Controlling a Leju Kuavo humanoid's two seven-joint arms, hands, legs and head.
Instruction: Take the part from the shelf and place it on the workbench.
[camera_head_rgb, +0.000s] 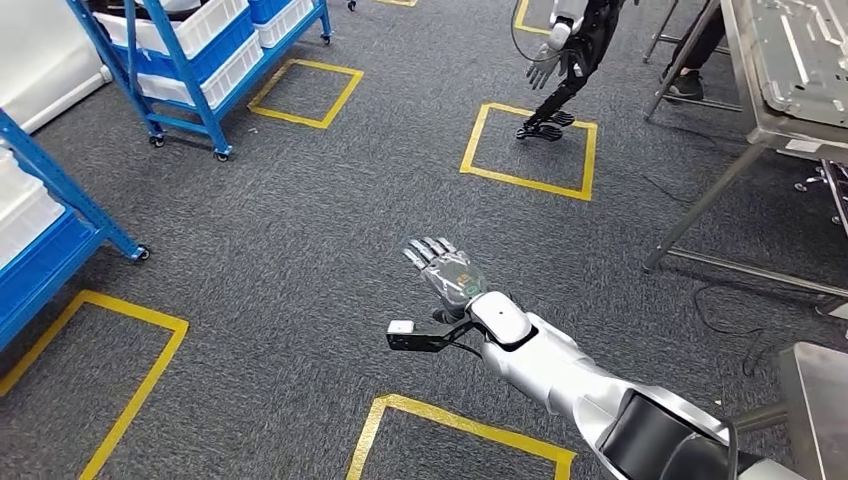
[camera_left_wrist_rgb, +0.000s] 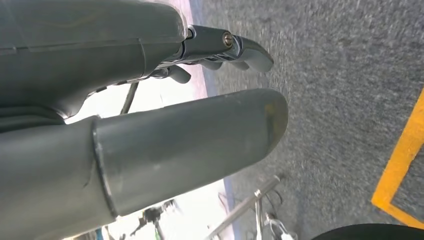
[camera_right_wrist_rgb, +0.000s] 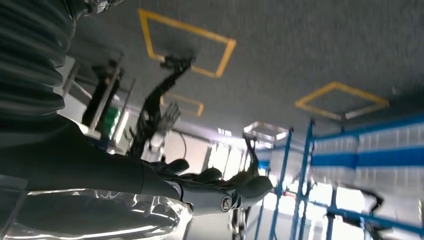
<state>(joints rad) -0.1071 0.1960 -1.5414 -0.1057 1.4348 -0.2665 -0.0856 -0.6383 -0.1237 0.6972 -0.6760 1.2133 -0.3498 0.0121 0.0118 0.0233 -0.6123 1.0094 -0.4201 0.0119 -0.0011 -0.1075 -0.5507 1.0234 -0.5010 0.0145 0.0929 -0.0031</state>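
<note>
the right hand (camera_head_rgb: 440, 265) holds the clear part (camera_head_rgb: 455, 278) in its palm over the floor, so carry it level and slowly toward the workbench (camera_head_rgb: 790, 120).

Lighting's even and bright overhead, so the grey carpet (camera_head_rgb: 300, 250) only gets soft shadows. The head view is sharp, with a bit of bend at the edges. Both wrist views are softer: windows blow out white, the left hand (camera_left_wrist_rgb: 150, 145) is a blurry grey mass up close, and there's glare on clear plastic near the right hand (camera_right_wrist_rgb: 200, 192).
</note>
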